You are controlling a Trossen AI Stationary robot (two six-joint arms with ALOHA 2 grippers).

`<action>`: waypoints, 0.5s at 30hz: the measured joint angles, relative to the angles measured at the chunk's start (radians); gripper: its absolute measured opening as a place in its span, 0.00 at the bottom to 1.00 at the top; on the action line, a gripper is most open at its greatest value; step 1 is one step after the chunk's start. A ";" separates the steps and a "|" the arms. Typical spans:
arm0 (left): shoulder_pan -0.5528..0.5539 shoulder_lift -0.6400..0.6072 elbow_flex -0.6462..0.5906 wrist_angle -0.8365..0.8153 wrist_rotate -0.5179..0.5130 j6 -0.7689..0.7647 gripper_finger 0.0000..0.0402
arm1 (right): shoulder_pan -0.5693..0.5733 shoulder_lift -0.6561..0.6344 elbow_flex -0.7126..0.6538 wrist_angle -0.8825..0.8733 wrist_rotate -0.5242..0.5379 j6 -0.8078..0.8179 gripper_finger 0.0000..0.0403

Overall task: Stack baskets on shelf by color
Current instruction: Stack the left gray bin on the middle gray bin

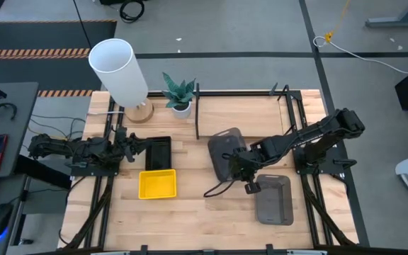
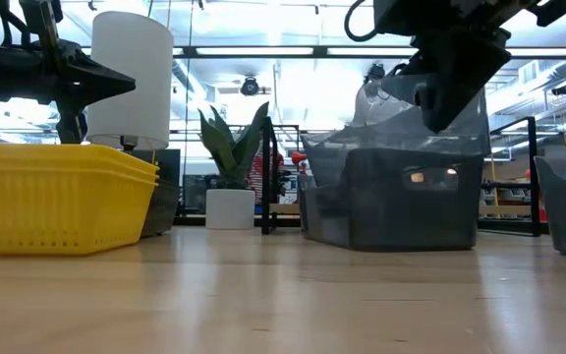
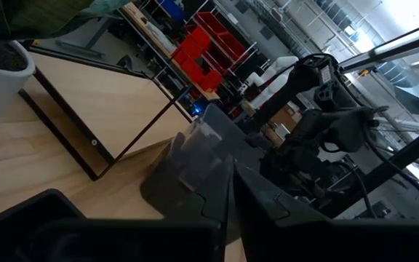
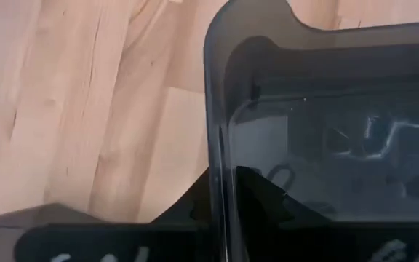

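Gripping grey basket rim, right hand clenched; basket tilted, long axis toward shelf.

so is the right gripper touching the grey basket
Touching. The right wrist view shows the right gripper with a finger on each side of the grey basket wall.

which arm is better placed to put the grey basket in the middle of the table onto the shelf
The right. Its pincer already straddles a wall of that tilted grey basket, just in front of the shelf. The left pincer sits across the table at the black basket, above the yellow basket.
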 joint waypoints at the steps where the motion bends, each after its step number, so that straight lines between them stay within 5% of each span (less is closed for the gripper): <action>1: 0.000 0.000 0.000 0.000 0.000 0.000 0.08 | 0.000 0.000 0.000 0.002 0.000 0.001 0.14; 15: 0.000 0.000 0.000 0.000 0.000 0.000 0.07 | 0.000 0.000 0.000 0.027 0.001 0.033 0.24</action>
